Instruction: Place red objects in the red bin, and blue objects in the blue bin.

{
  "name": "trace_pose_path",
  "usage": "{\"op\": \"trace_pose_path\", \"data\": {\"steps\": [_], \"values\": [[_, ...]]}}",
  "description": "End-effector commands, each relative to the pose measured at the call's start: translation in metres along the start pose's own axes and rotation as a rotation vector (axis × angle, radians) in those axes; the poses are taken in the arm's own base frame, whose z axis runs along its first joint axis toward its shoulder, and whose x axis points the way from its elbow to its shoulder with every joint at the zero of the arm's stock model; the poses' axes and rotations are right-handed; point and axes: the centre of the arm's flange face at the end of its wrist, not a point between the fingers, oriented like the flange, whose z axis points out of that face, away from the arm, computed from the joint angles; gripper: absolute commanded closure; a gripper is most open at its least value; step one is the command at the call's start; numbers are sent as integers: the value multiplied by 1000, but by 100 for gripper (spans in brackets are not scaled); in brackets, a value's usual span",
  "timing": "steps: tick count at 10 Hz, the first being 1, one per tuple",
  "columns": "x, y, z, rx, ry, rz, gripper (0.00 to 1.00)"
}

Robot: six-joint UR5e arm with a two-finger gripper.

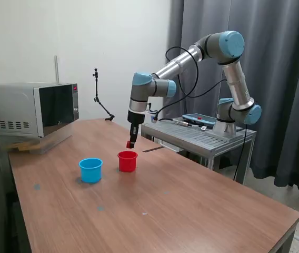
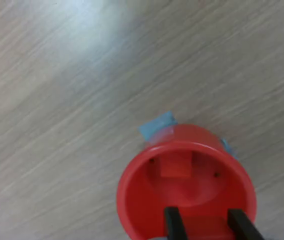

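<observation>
My gripper [image 1: 132, 141] hangs just above the red bin [image 1: 127, 161], a small red cup near the middle of the wooden table [image 1: 191, 211]. It is shut on a small red cube [image 1: 129, 144]. In the wrist view the two black fingers [image 2: 172, 222] flank that cube [image 2: 204, 230] over the red bin's [image 2: 132, 200] open mouth. Another red cube [image 2: 175, 165] lies on the bin's floor. The blue bin [image 1: 91, 169], a light blue cup, stands to the exterior view's left of the red one. No blue cubes are in view.
A microwave [image 1: 31, 108] sits at the table's far left corner in the exterior view. Behind the table a metal cart [image 1: 202, 136] carries the arm's base. Blue tape pieces [image 2: 157, 125] stick out from under the red bin.
</observation>
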Motion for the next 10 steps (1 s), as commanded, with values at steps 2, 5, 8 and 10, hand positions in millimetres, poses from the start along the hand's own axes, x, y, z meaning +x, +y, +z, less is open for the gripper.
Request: {"op": "trace_pose_path", "data": {"steps": [2, 5, 8, 10], "values": [[-2, 0, 5, 11, -2, 13, 100], [-2, 0, 6, 13, -1, 23, 0], [-1, 0, 4, 11, 0, 22, 0], [6, -5, -1, 7, 7, 11, 0]]}}
